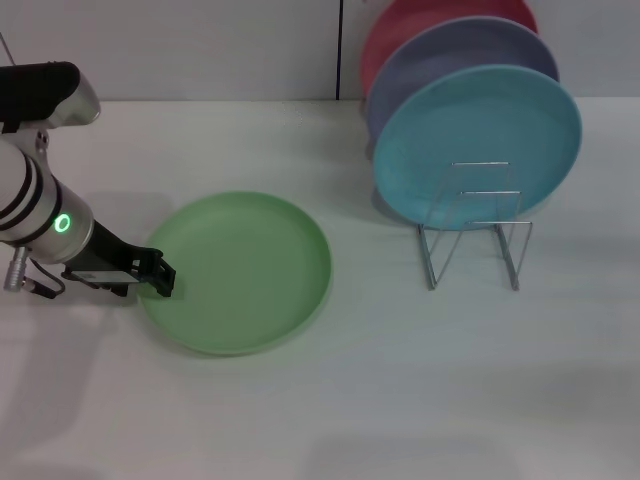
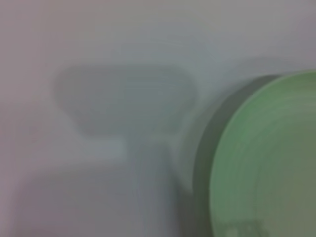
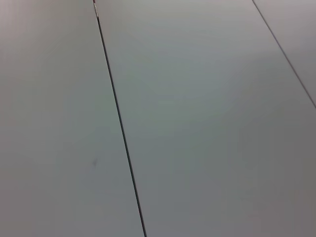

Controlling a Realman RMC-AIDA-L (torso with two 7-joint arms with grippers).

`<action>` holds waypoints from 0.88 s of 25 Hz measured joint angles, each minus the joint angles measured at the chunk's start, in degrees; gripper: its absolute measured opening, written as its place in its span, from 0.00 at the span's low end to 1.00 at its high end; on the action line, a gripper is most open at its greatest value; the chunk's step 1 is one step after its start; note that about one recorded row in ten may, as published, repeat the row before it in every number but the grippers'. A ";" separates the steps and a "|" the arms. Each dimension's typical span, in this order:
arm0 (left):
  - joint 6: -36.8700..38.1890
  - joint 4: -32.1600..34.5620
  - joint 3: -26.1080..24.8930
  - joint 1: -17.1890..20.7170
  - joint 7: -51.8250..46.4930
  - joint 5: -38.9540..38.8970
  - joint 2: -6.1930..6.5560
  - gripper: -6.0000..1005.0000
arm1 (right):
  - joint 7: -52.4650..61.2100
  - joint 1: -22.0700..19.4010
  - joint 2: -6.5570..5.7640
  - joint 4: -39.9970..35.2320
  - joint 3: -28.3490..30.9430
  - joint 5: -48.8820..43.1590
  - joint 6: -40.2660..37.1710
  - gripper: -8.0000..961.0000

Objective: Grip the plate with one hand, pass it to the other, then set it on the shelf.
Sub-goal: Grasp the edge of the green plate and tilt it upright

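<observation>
The light green plate (image 1: 245, 270) lies flat on the white table, left of centre in the head view. My left gripper (image 1: 163, 275) is low at the plate's left rim, open, with its black fingertips right at the edge and nothing held. The left wrist view shows the plate (image 2: 266, 163) to one side, with the gripper's shadow on the table beside it. The silver wire shelf (image 1: 475, 235) stands to the right of the plate. My right gripper is out of view; its wrist camera shows only a grey panelled wall.
A turquoise-blue plate (image 1: 478, 142) stands upright in the shelf, with a lavender plate (image 1: 440, 60) and a red plate (image 1: 400, 30) leaning behind it. The white table (image 1: 400, 400) spreads in front of the plate and the shelf.
</observation>
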 joint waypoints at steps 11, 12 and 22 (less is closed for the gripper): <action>-0.31 0.28 0.36 -0.42 0.11 0.59 0.10 0.42 | 0.00 0.22 0.00 0.00 0.00 0.00 0.01 0.73; -0.38 0.28 0.38 -0.45 0.12 0.60 0.10 0.39 | 0.00 0.23 0.00 0.00 0.00 0.00 -0.01 0.73; -0.82 0.28 1.79 -0.56 0.25 0.77 0.19 0.30 | 0.00 0.26 0.03 0.00 0.00 0.00 -0.22 0.73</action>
